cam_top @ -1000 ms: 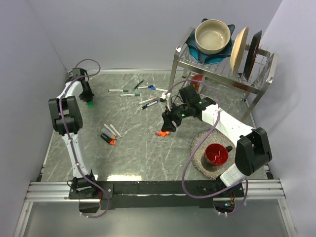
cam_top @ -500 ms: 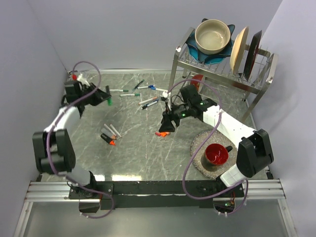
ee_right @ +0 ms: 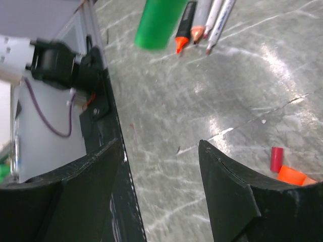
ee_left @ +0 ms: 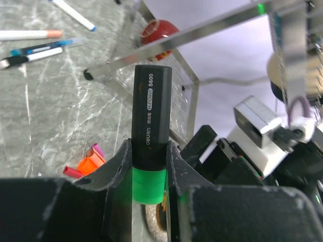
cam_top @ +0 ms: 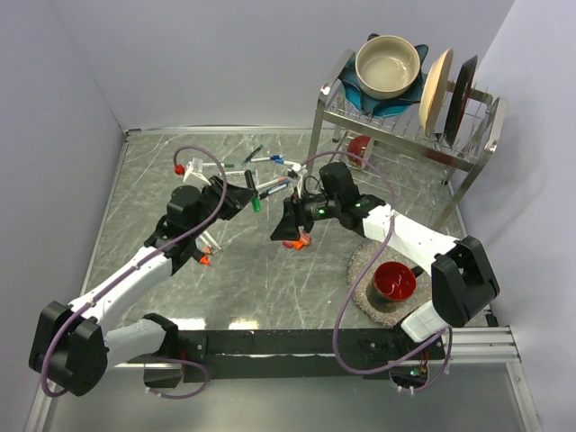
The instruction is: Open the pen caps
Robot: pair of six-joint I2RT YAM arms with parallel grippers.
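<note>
My left gripper (cam_top: 253,197) is shut on a black marker with a green cap (ee_left: 149,177) and holds it above the middle of the table; the fingers (ee_left: 112,171) clamp where the black barrel meets the green. The green cap also shows in the right wrist view (ee_right: 157,22). My right gripper (cam_top: 286,234) is open and empty just right of it, its jaws wide apart (ee_right: 161,171). Loose orange, pink and red caps (cam_top: 295,241) lie on the table under the right gripper and show in both wrist views (ee_left: 88,164) (ee_right: 286,171).
Several uncapped markers (cam_top: 202,243) lie at the left middle, more markers (cam_top: 270,171) at the back. A metal dish rack (cam_top: 405,126) with a bowl (cam_top: 388,65) and plates stands at the back right. A red cup (cam_top: 393,281) sits on a round mat at the right.
My left arm has swung from the far left corner to the middle of the table with the green-capped marker. My right gripper has shifted a little left toward it.
</note>
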